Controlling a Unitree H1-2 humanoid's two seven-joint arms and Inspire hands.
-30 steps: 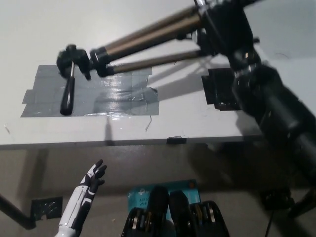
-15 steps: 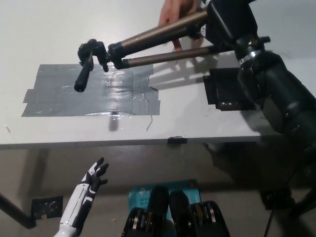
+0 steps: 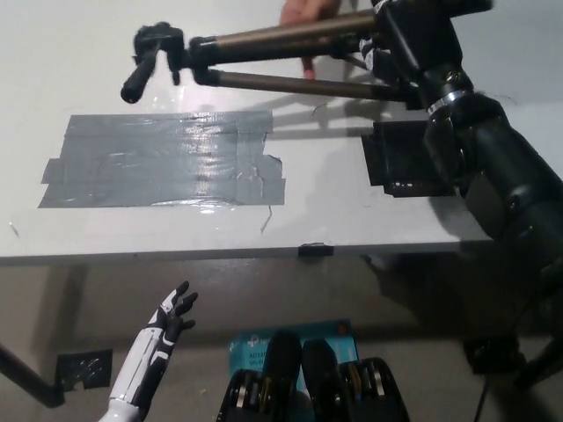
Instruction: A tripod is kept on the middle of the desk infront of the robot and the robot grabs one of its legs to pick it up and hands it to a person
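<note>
Tripod (image 3: 264, 57) risen farther off tabletop (image 3: 334, 202), right hand (image 3: 413, 40) clamping leg; person's hand (image 3: 308, 10) reaching; handover near. Left hand (image 3: 171, 315) idle, fingers spread.

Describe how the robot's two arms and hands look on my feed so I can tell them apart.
The left hand has dark fingers on a slim white forearm with black accents near the wrist. The right hand is mostly black with some white on the fingers, on a thick black arm made of rounded cylindrical segments with a bright metal ring at the wrist. A thin black cable shows at the bottom right, near the floor.
</note>
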